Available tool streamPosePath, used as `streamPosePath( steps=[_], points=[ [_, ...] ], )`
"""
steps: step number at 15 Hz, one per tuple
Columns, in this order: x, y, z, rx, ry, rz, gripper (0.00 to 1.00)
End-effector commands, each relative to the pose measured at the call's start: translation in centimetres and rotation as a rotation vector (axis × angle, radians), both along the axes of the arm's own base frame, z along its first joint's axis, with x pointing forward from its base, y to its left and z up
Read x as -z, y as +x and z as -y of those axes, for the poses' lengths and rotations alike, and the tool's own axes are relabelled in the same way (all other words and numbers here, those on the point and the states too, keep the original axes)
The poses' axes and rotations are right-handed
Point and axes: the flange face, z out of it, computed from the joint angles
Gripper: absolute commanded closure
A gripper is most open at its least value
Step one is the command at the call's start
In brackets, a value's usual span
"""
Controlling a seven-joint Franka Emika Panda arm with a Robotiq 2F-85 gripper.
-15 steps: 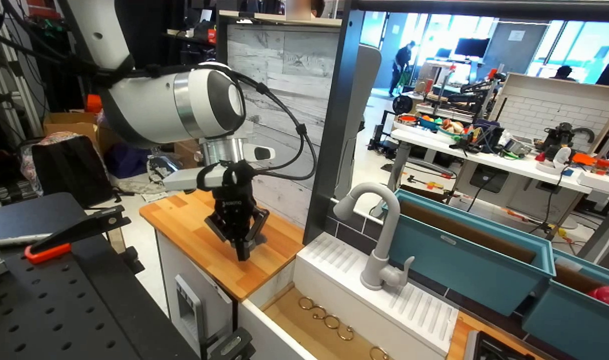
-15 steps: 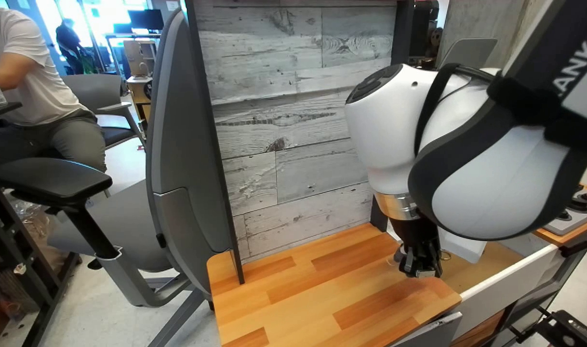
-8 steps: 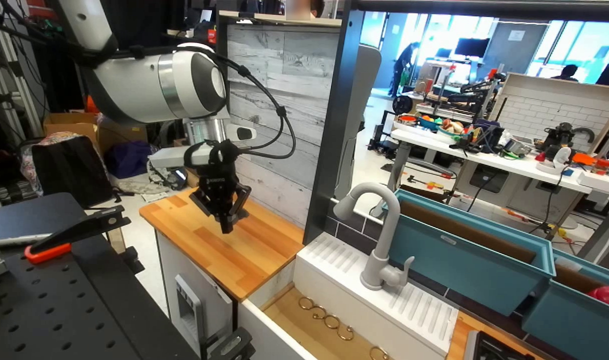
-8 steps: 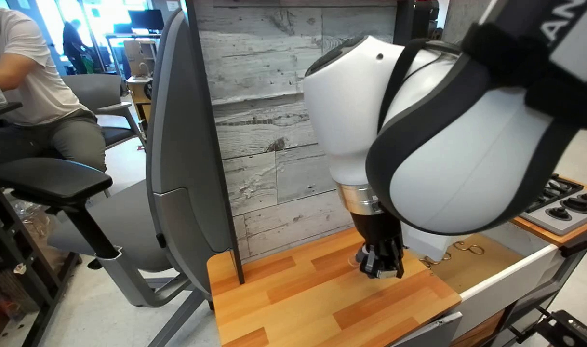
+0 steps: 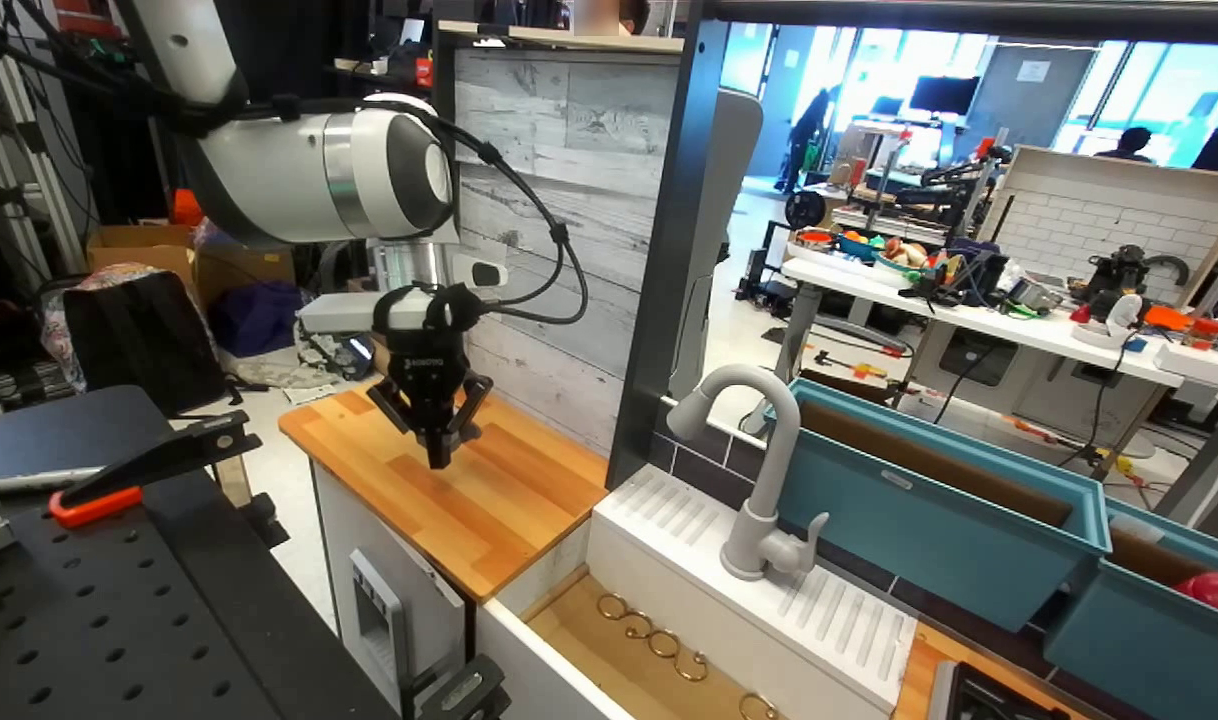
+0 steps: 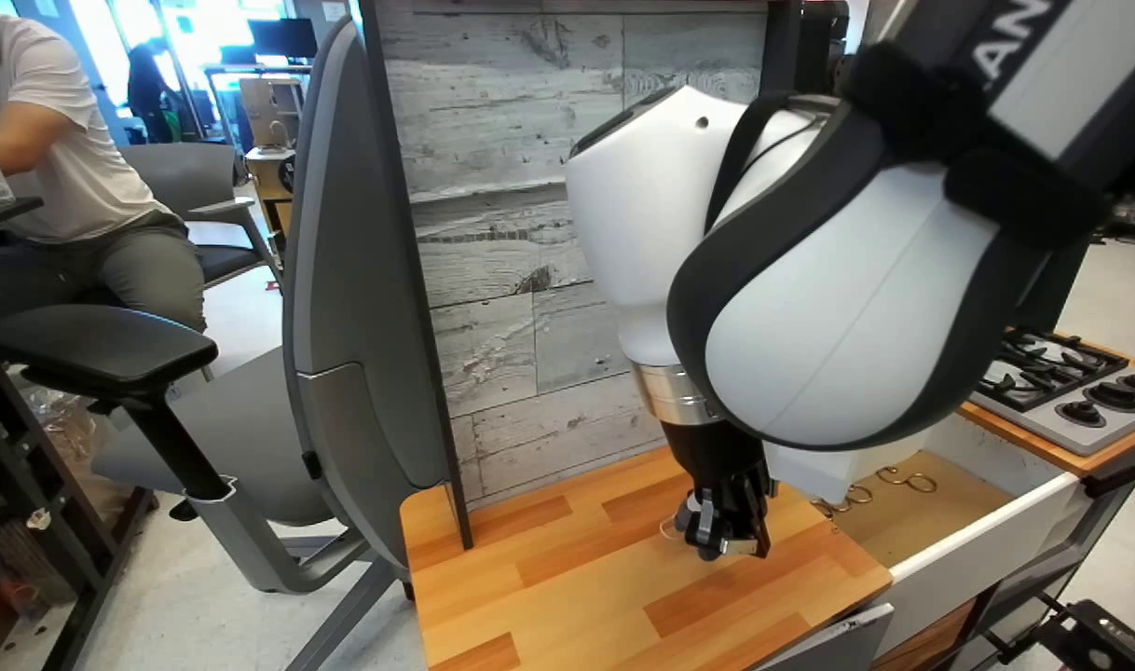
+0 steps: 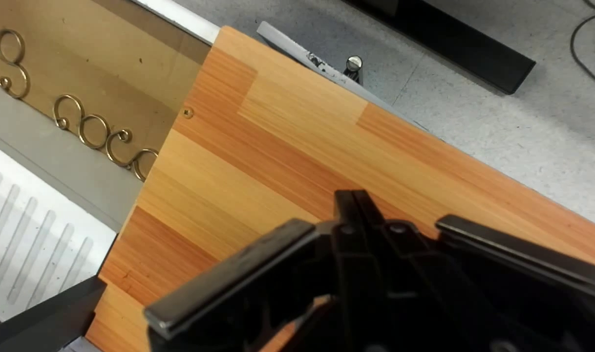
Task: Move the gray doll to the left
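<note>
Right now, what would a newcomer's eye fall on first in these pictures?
Probably the bulky white robot arm, looming in an exterior view, its black two-fingered gripper above the orange-brown wooden counter. Next, perhaps, comes the light gray gooseneck faucet in an exterior view, with teal rectangular bins to its right.

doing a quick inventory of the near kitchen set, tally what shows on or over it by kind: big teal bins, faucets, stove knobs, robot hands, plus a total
Big teal bins: 2
Faucet: 1
Stove knobs: 3
Robot hand: 1
Total showing: 7
</note>
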Motion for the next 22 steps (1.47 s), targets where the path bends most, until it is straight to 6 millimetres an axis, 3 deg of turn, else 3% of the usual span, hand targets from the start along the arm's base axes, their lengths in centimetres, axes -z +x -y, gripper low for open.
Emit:
streamPosePath(
  steps=[1, 7, 8, 9, 19, 22],
  points=[
    [1.2, 0.8, -0.2, -0.019, 0.023, -0.026, 0.99],
    [2.9, 1.1, 0.2, -0.015, 0.019, -0.042, 0.99],
    [3.1, 1.2, 0.3, -0.013, 0.018, -0.038, 0.71],
    [3.2, 1.3, 0.4, -0.013, 0.013, -0.034, 0.71],
    [3.3, 1.0, 0.5, -0.065, 0.012, -0.092, 0.01],
    [3.1, 1.4, 0.4, 0.010, 0.070, -0.069, 0.00]
  ],
)
